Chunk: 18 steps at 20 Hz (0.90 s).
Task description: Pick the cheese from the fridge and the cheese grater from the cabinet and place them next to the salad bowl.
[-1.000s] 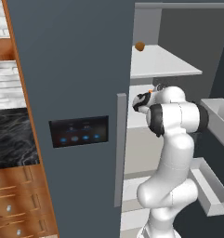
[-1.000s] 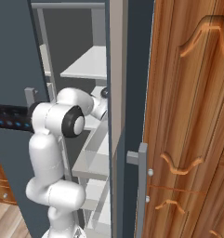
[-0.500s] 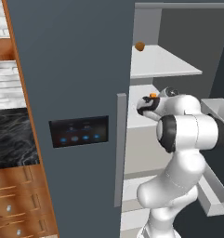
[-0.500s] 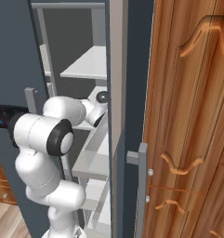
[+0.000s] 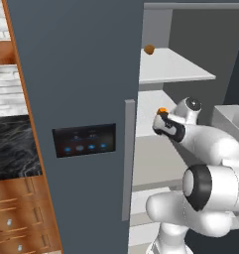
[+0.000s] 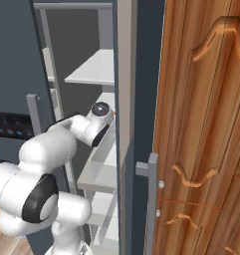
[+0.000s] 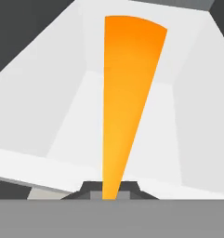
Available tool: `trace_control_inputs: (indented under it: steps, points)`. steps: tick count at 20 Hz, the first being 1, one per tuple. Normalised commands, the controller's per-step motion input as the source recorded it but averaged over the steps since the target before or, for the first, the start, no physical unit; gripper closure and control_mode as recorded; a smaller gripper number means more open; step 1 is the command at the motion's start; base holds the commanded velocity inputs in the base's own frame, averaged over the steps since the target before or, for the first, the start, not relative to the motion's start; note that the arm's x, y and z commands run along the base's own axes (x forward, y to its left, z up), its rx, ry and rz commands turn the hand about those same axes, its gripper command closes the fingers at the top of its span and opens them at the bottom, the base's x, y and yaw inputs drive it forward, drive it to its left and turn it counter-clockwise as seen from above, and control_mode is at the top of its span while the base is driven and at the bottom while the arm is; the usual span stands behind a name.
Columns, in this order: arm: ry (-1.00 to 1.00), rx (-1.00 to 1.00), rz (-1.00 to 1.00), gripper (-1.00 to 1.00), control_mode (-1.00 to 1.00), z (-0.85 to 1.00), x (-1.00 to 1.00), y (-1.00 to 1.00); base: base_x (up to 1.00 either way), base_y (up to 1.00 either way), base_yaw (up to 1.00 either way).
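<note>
Orange shows as a small patch at the tip of the white arm's two-finger gripper (image 5: 161, 115) in the left base view, and the rest of the small orange wedge-shaped cheese (image 5: 162, 110) is hidden there behind the dark wrist; in the right base view a mere sliver of it peeps past the edge of the fridge door, too small to read its shape. The hand view gives it plainly: a smooth, matt wedge (image 7: 127, 88), its narrow point pinched between the two dark finger tips (image 7: 91, 189) at the bottom, its long axis running straight away from the hand along the gripper's line, its broad curved end farthest out; the jaws are closed on that thin end with hardly any gap. Behind the wedge lie flat white shelf surfaces and dark grey inner walls; I cannot tell from that view whether the cheese touches a shelf.

The tall slate-grey fridge (image 5: 81, 74) stands open; its flat door, with a dark control panel showing blue lights (image 5: 85, 141) and a long vertical grey handle (image 5: 128, 158), covers the left of the interior. The gripper hangs over the front edge of the middle white shelf (image 5: 155, 163); a small orange-brown ball (image 5: 149, 49) sits near the back left corner of the upper shelf. Vertical-grained brown wooden panelling with carved curls (image 6: 206, 124) cuts off the right of the right base view.
</note>
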Motion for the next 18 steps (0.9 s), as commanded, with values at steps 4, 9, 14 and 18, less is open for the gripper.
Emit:
trace_control_inputs:
  steps: [4,9,14,18]
  points:
    - [0.01,-0.1,0.14,1.0,-1.0,0.64,-0.92,0.03,0.0,0.0,0.0]
    - [0.07,-0.06,0.11,1.0,-1.0,0.48,-0.96,0.01,0.0,0.0,0.0]
    - [0.08,-0.06,0.08,1.0,-1.0,0.63,-0.9,0.17,0.0,0.0,0.0]
    - [0.01,-0.03,0.03,1.0,-1.0,0.64,-0.9,0.03,0.0,0.0,0.0]
